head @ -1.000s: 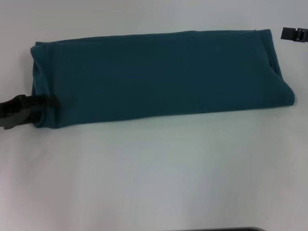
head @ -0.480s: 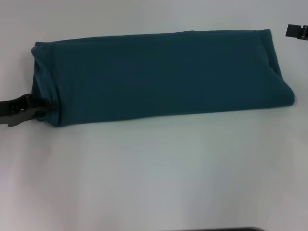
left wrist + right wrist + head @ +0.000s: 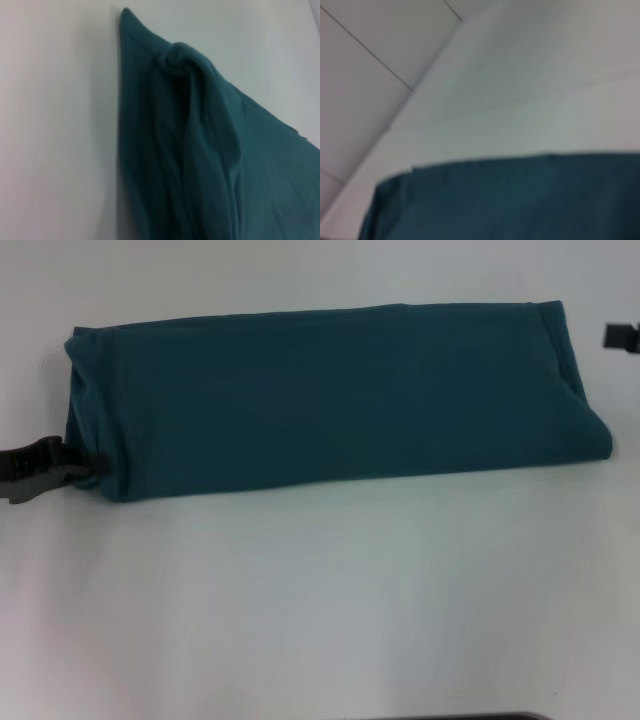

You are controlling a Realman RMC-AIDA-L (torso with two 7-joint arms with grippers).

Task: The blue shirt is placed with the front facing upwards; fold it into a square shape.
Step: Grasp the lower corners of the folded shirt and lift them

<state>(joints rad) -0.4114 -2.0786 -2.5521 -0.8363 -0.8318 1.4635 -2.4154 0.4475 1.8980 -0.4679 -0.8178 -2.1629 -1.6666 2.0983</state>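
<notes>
The blue shirt [image 3: 330,400] lies on the white table folded into a long flat band that runs from left to right, with no print or collar showing. My left gripper [image 3: 85,465] is at the band's near left corner and touches its edge; its dark tip shows over the cloth. In the left wrist view that end of the shirt [image 3: 200,150] is bunched into a raised ridge. Only a dark sliver of my right gripper [image 3: 622,336] shows at the far right edge, apart from the shirt's right end. The right wrist view looks along a straight edge of the shirt [image 3: 520,200].
The white table [image 3: 320,600] stretches wide and bare in front of the shirt. A dark strip [image 3: 450,716] shows at the bottom edge of the head view. A tiled floor [image 3: 365,75] lies beyond the table's edge in the right wrist view.
My left gripper has closed its jaws, staying in place at the shirt's corner. My right gripper has slid further right, almost out of view. The shirt's near left corner has gathered up a little.
</notes>
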